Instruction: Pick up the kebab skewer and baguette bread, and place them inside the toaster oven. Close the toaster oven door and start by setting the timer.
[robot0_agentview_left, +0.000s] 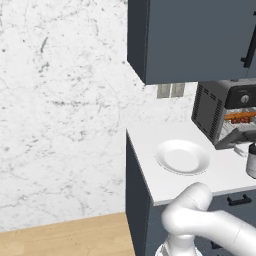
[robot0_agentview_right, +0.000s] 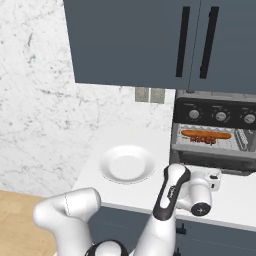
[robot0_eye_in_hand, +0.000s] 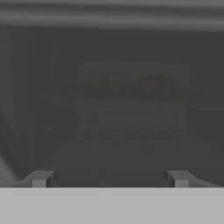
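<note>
Toaster oven (robot0_agentview_left: 223, 114) is cut by right edge in left base view; in hand view its inside is dark, blurry; skewer too small.

The arm (robot0_agentview_right: 67, 212) is glossy white, built of thick rounded tubular links with bulbous elbows. In the right base view a long black strip (robot0_agentview_right: 166, 200) runs along one link, carrying a small white marking too small to read. The wrist housing (robot0_agentview_right: 197, 192) is white and blocky, capped by a round black disc with a pale centre. A dark ring shows at the base joint (robot0_agentview_right: 107, 247). In the left base view the links (robot0_agentview_left: 207, 220) look smooth, with thin seam lines. In the hand view the gripper (robot0_eye_in_hand: 109, 178) has two small grey squarish fingertips (robot0_eye_in_hand: 41, 178), possibly dimmed by haze.
</note>
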